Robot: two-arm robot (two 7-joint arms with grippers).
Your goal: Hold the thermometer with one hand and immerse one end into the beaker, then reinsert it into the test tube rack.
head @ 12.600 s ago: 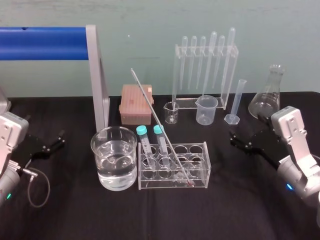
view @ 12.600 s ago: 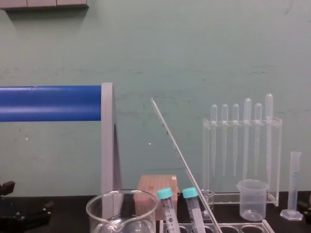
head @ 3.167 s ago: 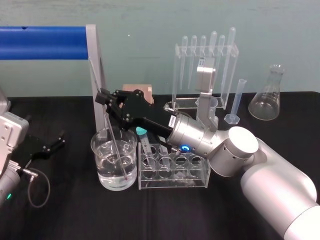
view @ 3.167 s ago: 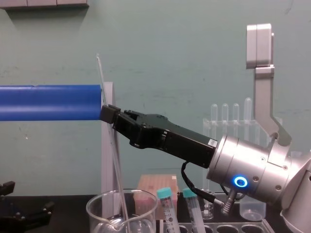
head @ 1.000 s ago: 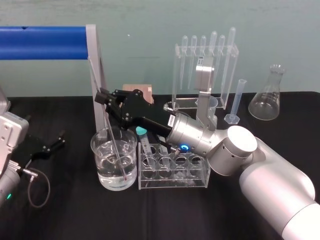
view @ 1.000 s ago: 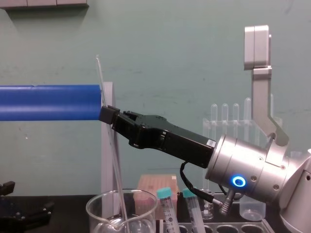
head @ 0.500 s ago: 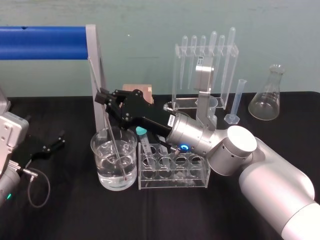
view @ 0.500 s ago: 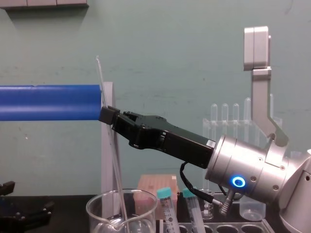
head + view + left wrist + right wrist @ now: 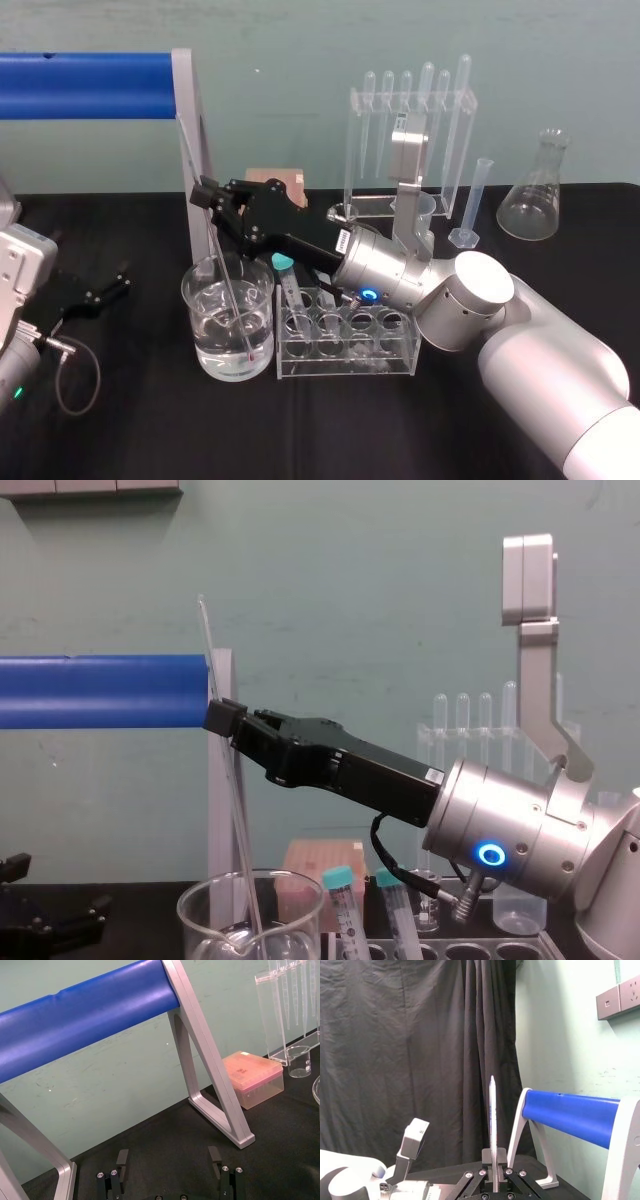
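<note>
Left gripper (image 9: 95, 290): parked low on the black table (image 9: 150, 420) at the far left, well apart from the glassware. Its fingers are spread with nothing between them. It looks kept out of the way so that one arm does the job alone.
Beaker (image 9: 192, 300): stands just left of the rack, partly filled with water (image 9: 235, 345). This puts it within easy reach for the dip.
Thermometer (image 9: 225, 280): its lower end is inside the beaker, and the red tip is below the water line. The rest rises out past the rim.
Long axis: steep but not plumb. The top leans left and away toward the wall, and the bottom points down and right into the water. The tilt probably comes from the sideways reach of the arm.
Right gripper (image 9: 205, 195): reaches in from the right, above the beaker. It is clenched on the thermometer's upper part, well clear of the water. In my judgement the high pinch leaves enough rod below it to reach the water.
Rack (image 9: 395, 362): beside the beaker on its right, with open holes next to two capped tubes (image 9: 287, 275). The return trip looks short.
</note>
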